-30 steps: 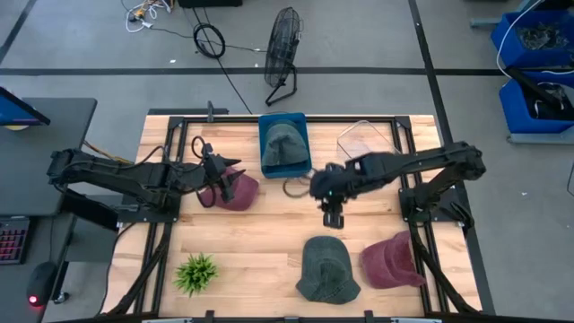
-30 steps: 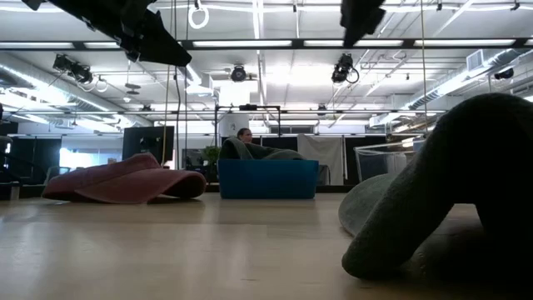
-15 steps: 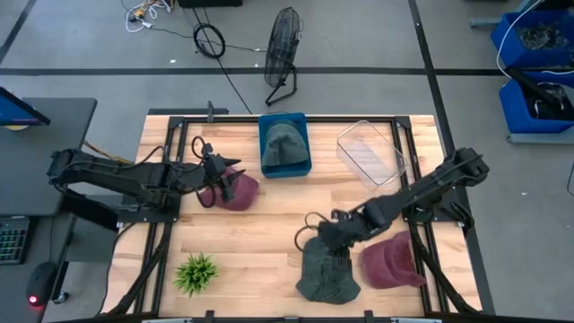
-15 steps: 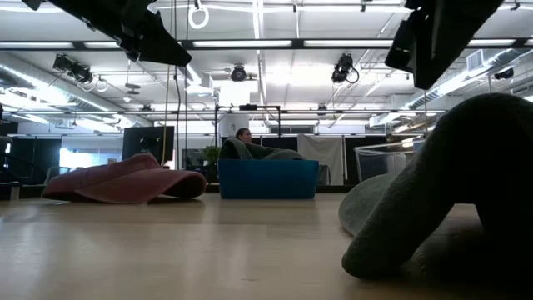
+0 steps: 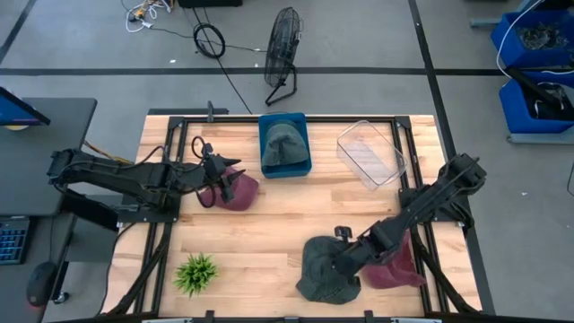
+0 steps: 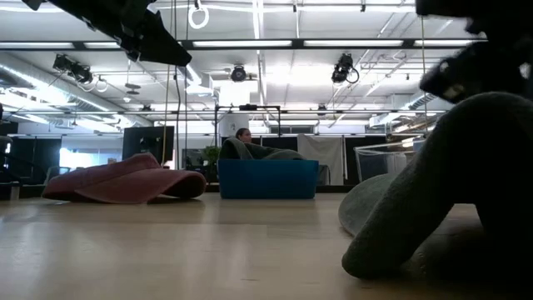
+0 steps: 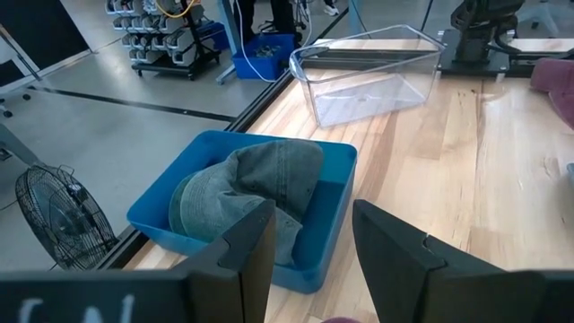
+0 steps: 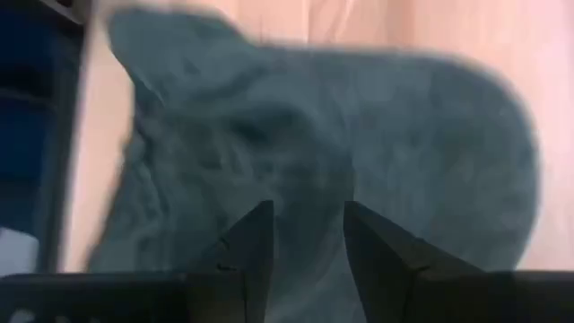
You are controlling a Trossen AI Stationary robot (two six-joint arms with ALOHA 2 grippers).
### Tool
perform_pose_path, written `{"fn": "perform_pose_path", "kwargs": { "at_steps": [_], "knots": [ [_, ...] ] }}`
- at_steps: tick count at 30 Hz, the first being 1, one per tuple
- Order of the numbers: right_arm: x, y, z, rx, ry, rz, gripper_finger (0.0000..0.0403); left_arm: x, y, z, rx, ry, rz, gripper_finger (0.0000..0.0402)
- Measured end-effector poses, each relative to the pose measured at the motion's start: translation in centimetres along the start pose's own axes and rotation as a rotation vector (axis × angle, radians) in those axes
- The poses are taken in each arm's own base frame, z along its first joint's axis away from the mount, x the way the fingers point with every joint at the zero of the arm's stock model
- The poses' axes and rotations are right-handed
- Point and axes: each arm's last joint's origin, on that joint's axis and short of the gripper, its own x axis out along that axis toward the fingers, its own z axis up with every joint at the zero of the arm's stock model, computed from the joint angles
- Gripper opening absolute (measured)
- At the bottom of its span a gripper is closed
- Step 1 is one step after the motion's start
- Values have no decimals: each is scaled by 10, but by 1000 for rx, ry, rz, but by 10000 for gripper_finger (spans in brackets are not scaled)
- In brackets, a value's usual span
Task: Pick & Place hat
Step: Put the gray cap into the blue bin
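A grey-green hat [image 5: 323, 269] lies crown up on the table near its front edge; it fills the right of the low view [image 6: 466, 183]. My right gripper [image 5: 332, 260] is open directly over its crown [image 8: 314, 135], very close to it. A maroon hat [image 5: 240, 190] lies at the table's left, and my left gripper [image 5: 224, 184] hovers open above it, touching nothing. Another maroon hat [image 5: 395, 265] lies right of the grey-green one. My right gripper comes at the grey-green hat's crown [image 8: 305, 179] from above, with its open fingers [image 8: 251, 242] standing over the cloth. I cannot tell whether they touch it. The hat lies flat on the table.
A blue bin [image 5: 285, 166] at the far middle holds a grey hat [image 7: 260, 184]. A clear plastic container [image 5: 368, 154] stands to its right. A small green plant [image 5: 195, 274] stands at the near left. Bare wood lies in the table's middle.
My right gripper has swung from the table's middle toward the near edge and gone down over the grey-green hat, staying open. The hats have not moved.
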Motion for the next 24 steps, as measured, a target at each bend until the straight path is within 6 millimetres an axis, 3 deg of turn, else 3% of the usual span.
{"fn": "perform_pose_path", "kwargs": {
  "at_steps": [4, 10, 14, 19, 24],
  "knots": [
    [14, 0, -10, -32, 46, -39, 137, 0, 0, 0, -1, -1, 0, 154],
    [18, -4, -12, -109, 41, -133, 126, 0, 0, 0, -1, -1, 0, 154],
    [20, -4, -12, -124, 43, -140, 94, 0, 0, 0, -2, -1, 0, 154],
    [22, -3, -13, -148, 56, -113, 14, 0, 0, 0, -3, -1, 0, 154],
    [19, 0, -9, -164, 36, -82, 21, 0, 0, 0, -3, -1, 0, 154]
  ]
}}
